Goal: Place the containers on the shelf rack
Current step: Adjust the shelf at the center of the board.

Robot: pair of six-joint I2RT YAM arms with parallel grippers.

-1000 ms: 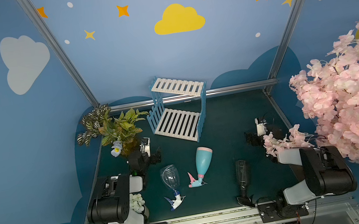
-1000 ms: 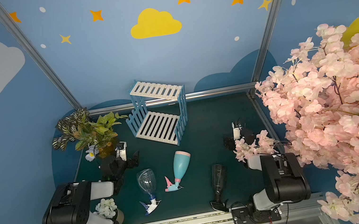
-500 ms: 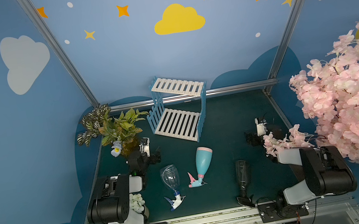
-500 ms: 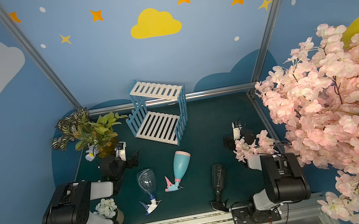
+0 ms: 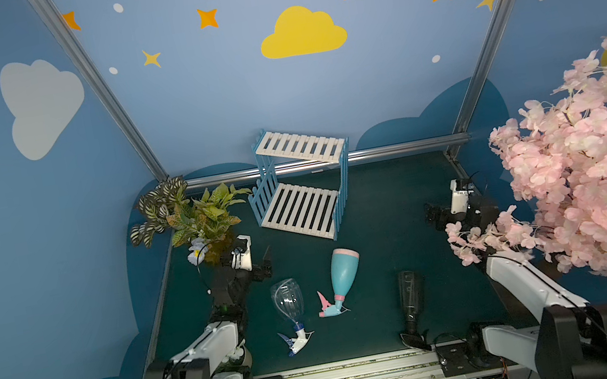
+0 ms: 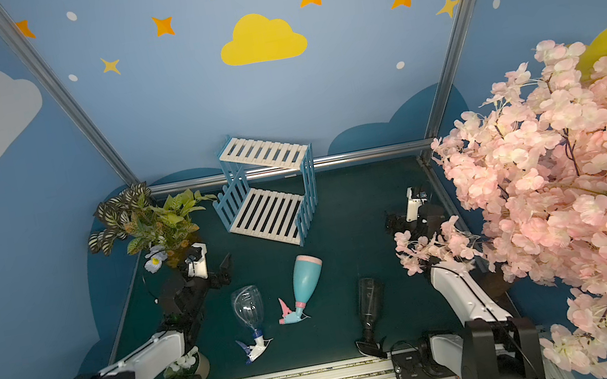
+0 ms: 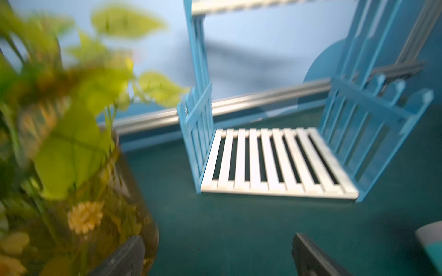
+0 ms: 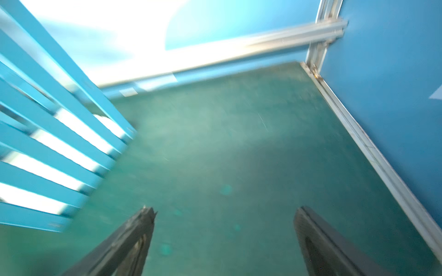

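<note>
The left gripper (image 5: 265,264) and right gripper (image 5: 433,215) gape empty. The clear bottle (image 5: 287,299) lies nearest the left one, its base probably facing those jaws.

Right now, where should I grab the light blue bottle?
I'd grip the light blue bottle on its tapered body near the neck, from above, closing across its width: it lies flat, base toward the shelf rack.

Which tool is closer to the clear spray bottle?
Left. The left tool hangs open just past the wide base of the clear spray bottle; the right tool, also open, is far off on its opposite side.
</note>
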